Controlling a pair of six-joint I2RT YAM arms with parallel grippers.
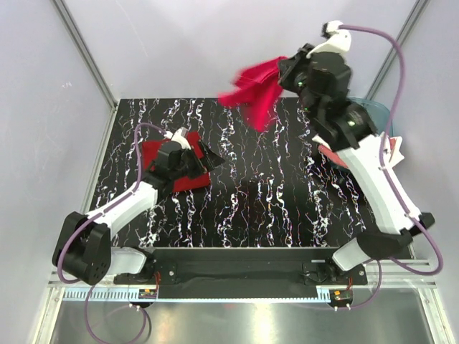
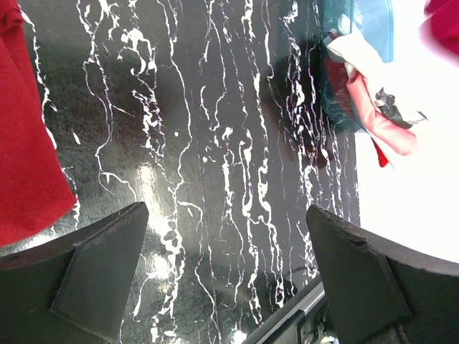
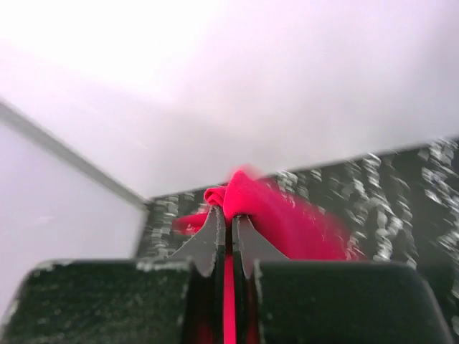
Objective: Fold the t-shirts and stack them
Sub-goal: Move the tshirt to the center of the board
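My right gripper (image 1: 288, 72) is raised high over the table's far side and is shut on a bright crimson t-shirt (image 1: 252, 89), which hangs bunched to its left. In the right wrist view the fingers (image 3: 212, 240) pinch a fold of this shirt (image 3: 287, 215). My left gripper (image 1: 209, 159) is open and empty, low over the table, just right of a darker red folded t-shirt (image 1: 163, 161). That shirt also shows at the left edge of the left wrist view (image 2: 21, 143), beside my open gripper (image 2: 226, 215).
A translucent blue-teal tub (image 1: 382, 115) stands at the table's right side behind the right arm. The left wrist view shows the tub (image 2: 362, 29) holding a white shirt (image 2: 357, 54) and a salmon pink shirt (image 2: 384, 122). The black marbled table (image 1: 258, 193) lies between the arms.
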